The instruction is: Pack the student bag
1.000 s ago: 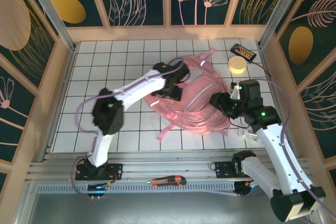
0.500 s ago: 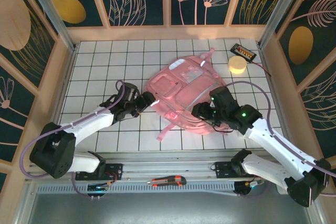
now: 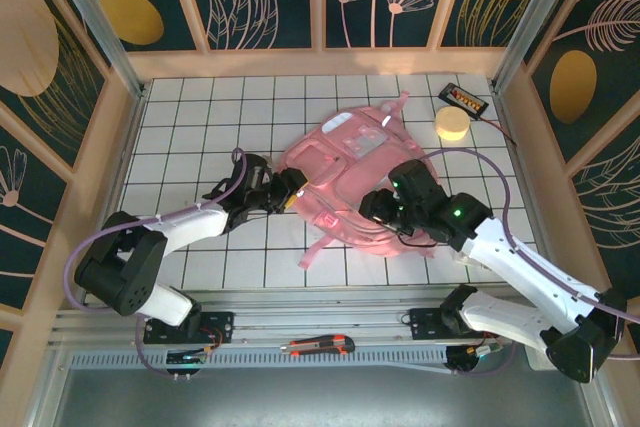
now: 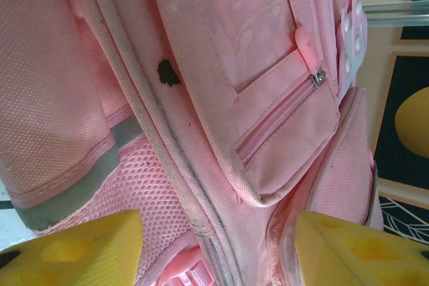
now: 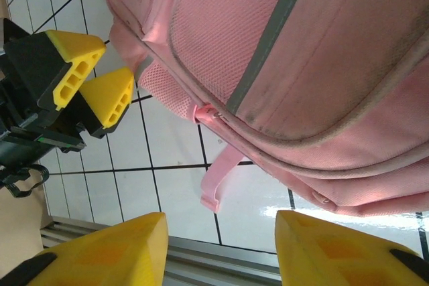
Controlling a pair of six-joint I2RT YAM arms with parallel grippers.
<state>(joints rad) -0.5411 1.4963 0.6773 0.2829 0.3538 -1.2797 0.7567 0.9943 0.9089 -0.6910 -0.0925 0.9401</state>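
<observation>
The student bag is a large pink backpack lying flat mid-table. My left gripper sits low at its left edge. In the left wrist view the gripper is open, a piped seam of the bag running between its yellow fingers without either pressing on it. My right gripper hovers over the bag's near right part. It is open, with the bag and a loose pink strap ahead of it. The left gripper's fingers show beside the bag.
A round yellow block and a black device with an orange label lie at the back right. An orange-and-black utility knife rests on the front rail. Wooden walls enclose the white tiled table.
The left arm turned at the bag's left edge and its jaws narrowed. The right gripper swung left over the bag's near right part.
</observation>
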